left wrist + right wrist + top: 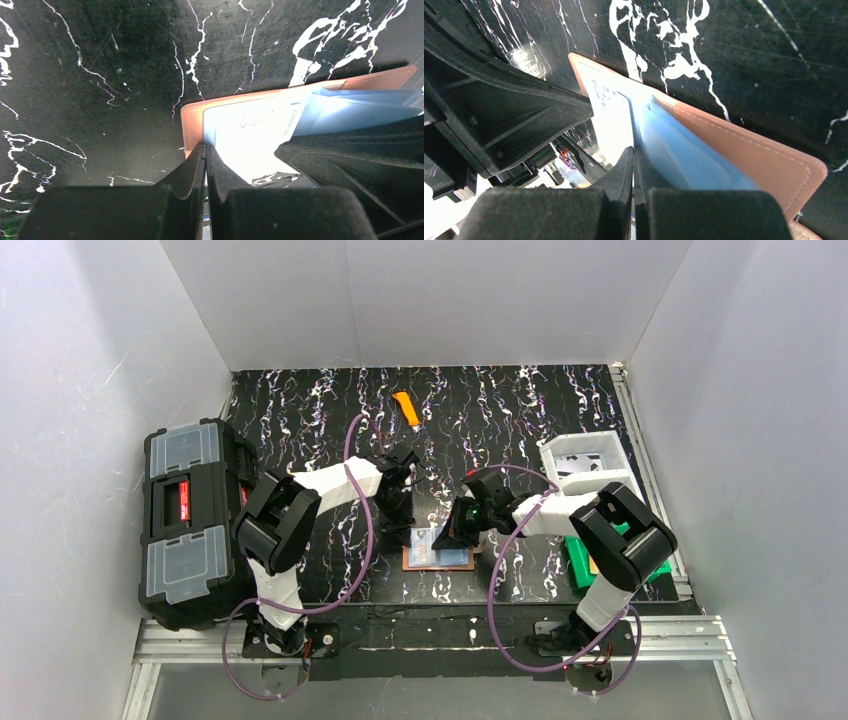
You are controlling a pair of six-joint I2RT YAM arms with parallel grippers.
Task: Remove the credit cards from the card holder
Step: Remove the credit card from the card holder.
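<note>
The brown card holder [412, 562] lies flat on the black marbled table between the two arms. It also shows in the left wrist view [192, 122] and the right wrist view [769, 160]. A pale blue-grey credit card [447, 557] sits in it, one end raised [684, 155], glaring white in places [250, 135]. My left gripper [206, 146] is shut, tips down on the holder's edge where the card begins. My right gripper [634, 149] is shut on the pale blue-grey card's edge. The orange-tan card is hidden.
An orange-and-black utility knife [406, 408] lies at the back centre. A big black toolbox [190, 525] stands at the left edge. A white tray [588, 465] and a green object [580, 562] are at the right. Both grippers sit very close over the holder.
</note>
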